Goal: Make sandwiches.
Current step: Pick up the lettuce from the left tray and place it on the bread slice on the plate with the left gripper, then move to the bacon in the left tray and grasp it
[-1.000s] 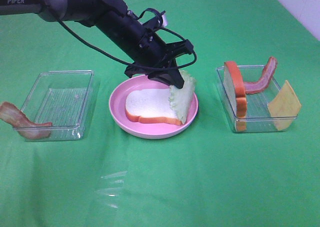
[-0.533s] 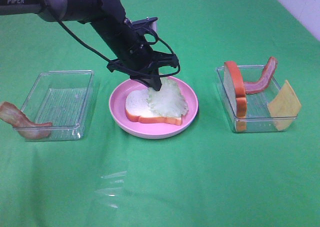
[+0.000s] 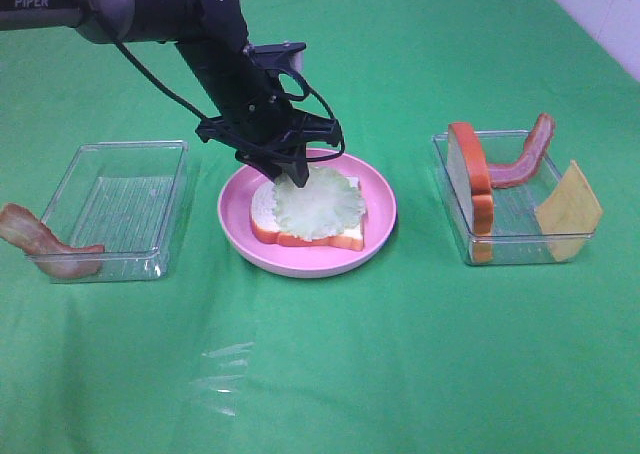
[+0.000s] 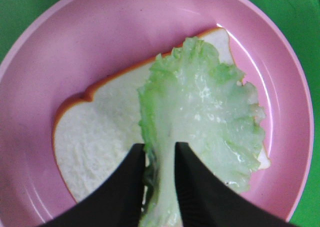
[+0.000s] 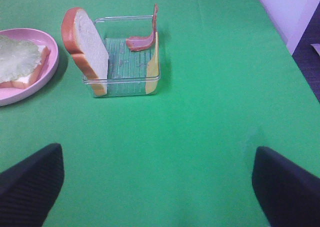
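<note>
A white bread slice (image 3: 312, 238) with orange-brown crust lies on the round pink plate (image 3: 300, 265). A pale green lettuce leaf (image 3: 320, 202) lies flat on it. My left gripper (image 3: 288, 172) is at the leaf's far edge, shut on its stem. The left wrist view shows the gripper (image 4: 159, 149) pinching the lettuce (image 4: 205, 102) over the bread (image 4: 95, 137). My right gripper (image 5: 157, 187) is open and empty over bare cloth, out of the exterior view. A second bread slice (image 3: 470, 179), a bacon strip (image 3: 522, 159) and a cheese square (image 3: 568, 210) stand in the right tray (image 3: 515, 249).
A clear tray (image 3: 125, 199) stands left of the plate, with a bacon strip (image 3: 40, 239) draped over its front left corner. The right wrist view shows the right tray (image 5: 122, 87) and the plate's edge (image 5: 15, 96). Green cloth covers the table.
The lettuce stood on edge at the plate's right side and now lies flat on the bread. My left gripper has moved left and back with it.
</note>
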`<state>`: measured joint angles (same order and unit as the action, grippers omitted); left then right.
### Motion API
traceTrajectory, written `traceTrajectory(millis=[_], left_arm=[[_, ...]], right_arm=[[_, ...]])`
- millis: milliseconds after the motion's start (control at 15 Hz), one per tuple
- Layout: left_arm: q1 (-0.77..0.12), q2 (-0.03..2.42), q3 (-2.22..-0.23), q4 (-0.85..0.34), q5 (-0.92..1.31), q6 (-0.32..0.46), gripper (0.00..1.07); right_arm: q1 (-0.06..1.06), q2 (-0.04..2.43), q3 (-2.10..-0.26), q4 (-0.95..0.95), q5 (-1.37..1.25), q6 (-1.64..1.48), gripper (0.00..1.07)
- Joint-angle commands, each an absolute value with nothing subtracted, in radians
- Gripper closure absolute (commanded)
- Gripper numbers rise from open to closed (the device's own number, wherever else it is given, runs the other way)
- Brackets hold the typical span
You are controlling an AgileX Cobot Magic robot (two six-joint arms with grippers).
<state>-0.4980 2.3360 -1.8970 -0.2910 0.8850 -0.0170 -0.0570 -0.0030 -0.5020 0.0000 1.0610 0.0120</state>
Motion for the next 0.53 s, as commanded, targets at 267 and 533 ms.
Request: traceTrajectory(millis=[267, 533], left_arm=[[-0.498, 2.242, -1.941, -0.266, 1.001, -0.028, 0.05], [-0.494, 2.171, -1.957, -0.195, 1.279, -0.045, 0.06]], right_arm=[[-0.063, -0.021, -0.5, -0.006, 1.059, 0.014, 0.08], [-0.063, -0.021, -0.5, -0.006, 1.059, 0.014, 0.08]])
